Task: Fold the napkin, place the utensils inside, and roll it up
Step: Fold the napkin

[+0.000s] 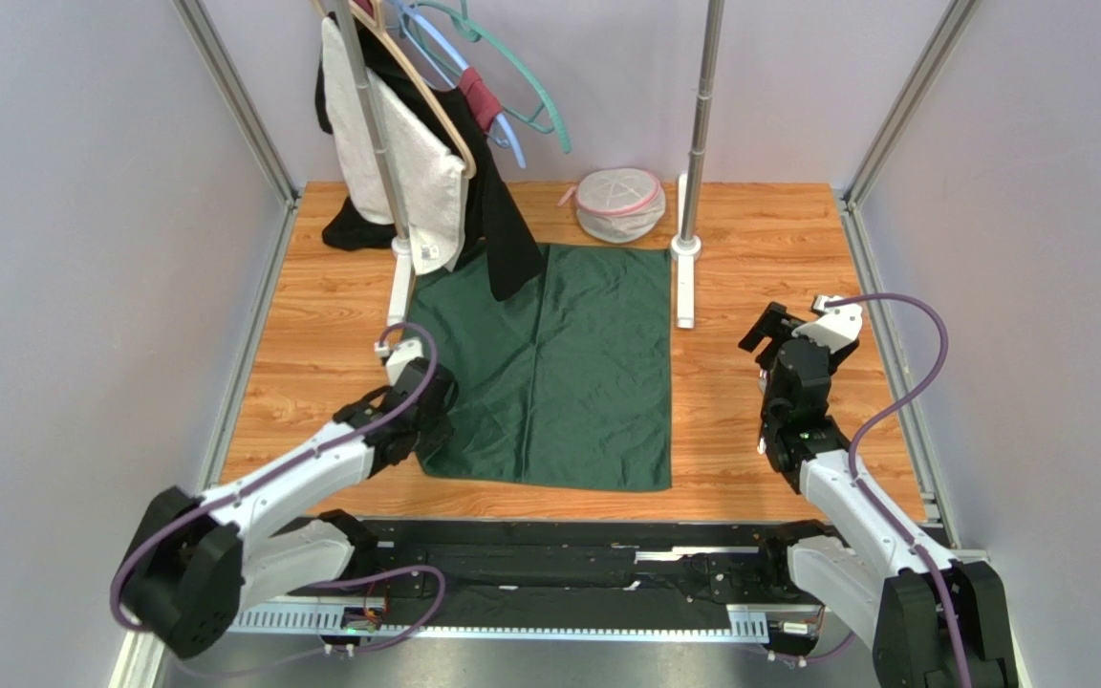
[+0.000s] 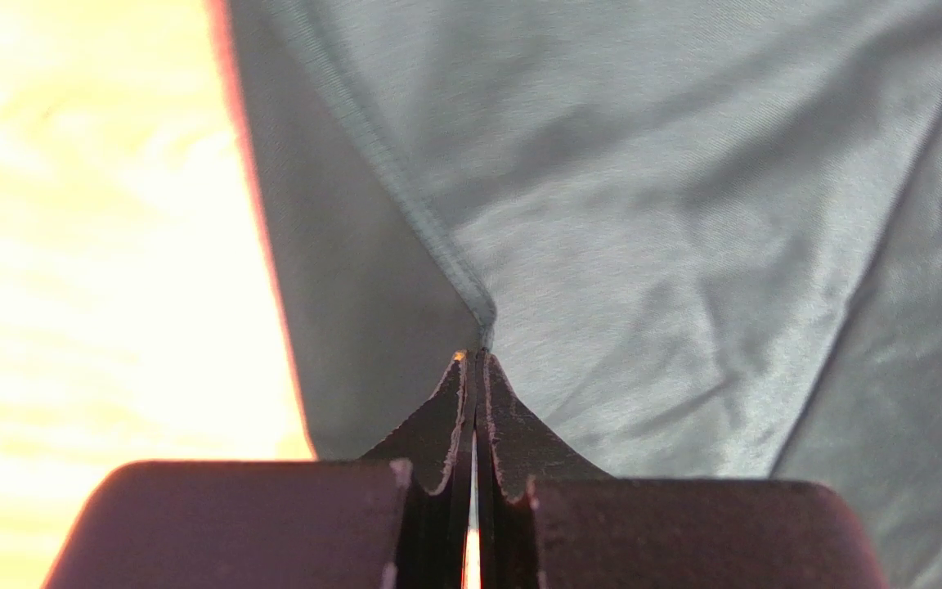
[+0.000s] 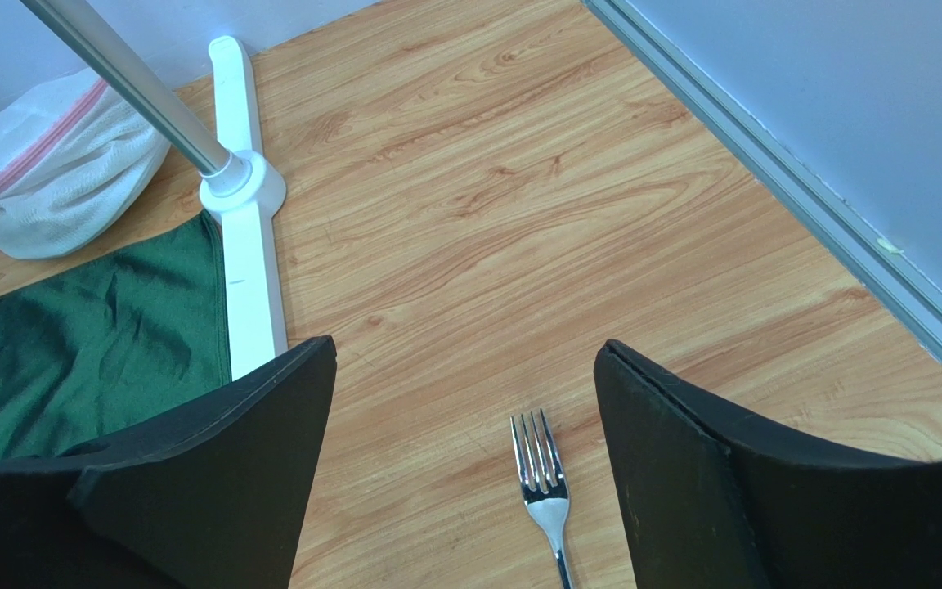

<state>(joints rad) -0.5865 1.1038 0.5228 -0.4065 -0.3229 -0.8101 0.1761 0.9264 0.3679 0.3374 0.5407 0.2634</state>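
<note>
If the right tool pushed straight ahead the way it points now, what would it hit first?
Probably the fork, lying on the table in line with the open right tool; depth is unclear.

- napkin (image 1: 556, 366) is spread flat mid-table (image 1: 801, 230), its far-left corner covered by hanging clothes (image 1: 434, 172)
- mesh bag (image 1: 620, 204) is set behind napkin, left of rack post (image 1: 696, 129)
- fork (image 3: 546, 491) is laid right of napkin, between the spread fingers of right gripper (image 3: 461, 354)
- napkin's left edge is pinched in left gripper (image 2: 476, 362)
</note>
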